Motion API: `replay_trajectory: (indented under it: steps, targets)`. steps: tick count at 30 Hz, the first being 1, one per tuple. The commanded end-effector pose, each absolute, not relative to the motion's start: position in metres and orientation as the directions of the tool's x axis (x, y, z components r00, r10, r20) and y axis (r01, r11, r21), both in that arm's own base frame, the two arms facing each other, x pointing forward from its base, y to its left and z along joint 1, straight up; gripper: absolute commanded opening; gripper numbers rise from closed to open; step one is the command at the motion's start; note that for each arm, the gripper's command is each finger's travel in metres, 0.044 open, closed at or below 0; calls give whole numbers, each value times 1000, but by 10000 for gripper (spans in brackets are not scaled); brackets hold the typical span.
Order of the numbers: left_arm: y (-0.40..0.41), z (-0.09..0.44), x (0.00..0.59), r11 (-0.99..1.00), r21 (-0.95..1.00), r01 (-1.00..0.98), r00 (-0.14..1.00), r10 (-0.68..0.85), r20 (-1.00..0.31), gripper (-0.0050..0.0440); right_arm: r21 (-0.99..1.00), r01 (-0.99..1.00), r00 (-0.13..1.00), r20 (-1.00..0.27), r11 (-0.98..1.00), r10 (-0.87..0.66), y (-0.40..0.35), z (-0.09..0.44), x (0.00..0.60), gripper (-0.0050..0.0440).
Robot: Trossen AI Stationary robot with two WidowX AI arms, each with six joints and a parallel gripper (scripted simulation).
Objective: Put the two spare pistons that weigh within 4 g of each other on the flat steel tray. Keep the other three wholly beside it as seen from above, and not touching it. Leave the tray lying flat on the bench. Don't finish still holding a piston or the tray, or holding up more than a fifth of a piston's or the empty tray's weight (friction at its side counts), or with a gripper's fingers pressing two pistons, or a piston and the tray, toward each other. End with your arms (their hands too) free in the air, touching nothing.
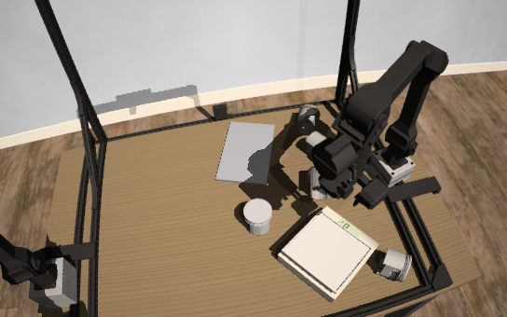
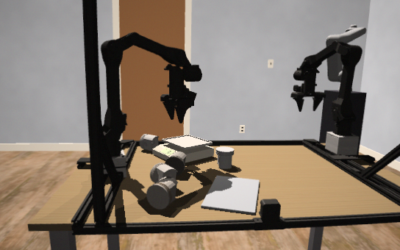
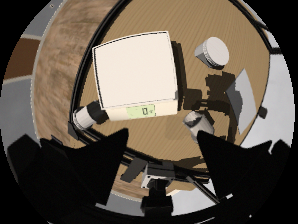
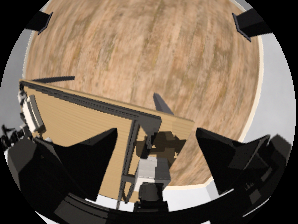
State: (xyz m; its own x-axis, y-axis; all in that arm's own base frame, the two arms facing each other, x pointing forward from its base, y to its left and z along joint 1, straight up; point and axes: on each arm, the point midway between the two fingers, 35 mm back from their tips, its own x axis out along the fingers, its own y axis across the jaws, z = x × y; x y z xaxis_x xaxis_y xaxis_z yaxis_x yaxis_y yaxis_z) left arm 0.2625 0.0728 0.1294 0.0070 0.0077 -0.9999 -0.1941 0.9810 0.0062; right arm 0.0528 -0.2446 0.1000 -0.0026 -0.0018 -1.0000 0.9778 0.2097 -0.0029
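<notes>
Weighing presumably in hand. Left end effector (image 1: pixel 345 190) (image 2: pixel 176 121) (image 3: pixel 162 132) wide, empty, above the scale's (image 1: pixel 326 254) (image 2: pixel 187 141) (image 3: pixel 135 70) (image 4: pixel 34 115) display side; right end effector (image 2: pixel 308 109) (image 4: pixel 156 130) wide, empty, well apart. Tray (image 1: pixel 238 149) (image 2: pixel 239 195) (image 3: pixel 242 100) bare, away from scale; nearest tipped piston (image 1: pixel 318 184) (image 2: pixel 176 162) (image 3: pixel 198 124) off its display side. Advise: straddle its skirt squarely, lower centrally, release fully before reading.

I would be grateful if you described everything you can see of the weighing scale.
The scale is a low, boxy, cream-coloured unit, plastic by its look, topped by a broad square plate with nothing on it. A pale green display with dark characters, perhaps a zero, sits on one edge. It lies flat on the bench, turned at an angle, between the upright piston and a piston lying on its side. No gripper touches it.
</notes>
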Motion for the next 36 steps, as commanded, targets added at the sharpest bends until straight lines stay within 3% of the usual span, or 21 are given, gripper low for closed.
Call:
replay_trajectory:
  steps: [1, 18, 32, 36]
  targets:
    - [55, 128, 257, 995, 6, -101, 3, 7, -1000, 378, 0, 977, 0, -1000, 213, 0, -244, 100, 53, 440]
    - [-19, 128, 244, 957, 7, 290, 3, 7, -1000, 378, 0, 977, 0, -1000, 213, 0, -244, 100, 53, 440]
    - [-73, 128, 235, 957, 6, 291, 2, 5, -1000, 378, 0, 977, 0, -1000, 213, 0, -244, 100, 53, 440]
    - [-73, 128, 235, 982, 25, 190, 14, 23, -1000, 378, 0, 977, 0, -1000, 213, 0, -244, 100, 53, 440]
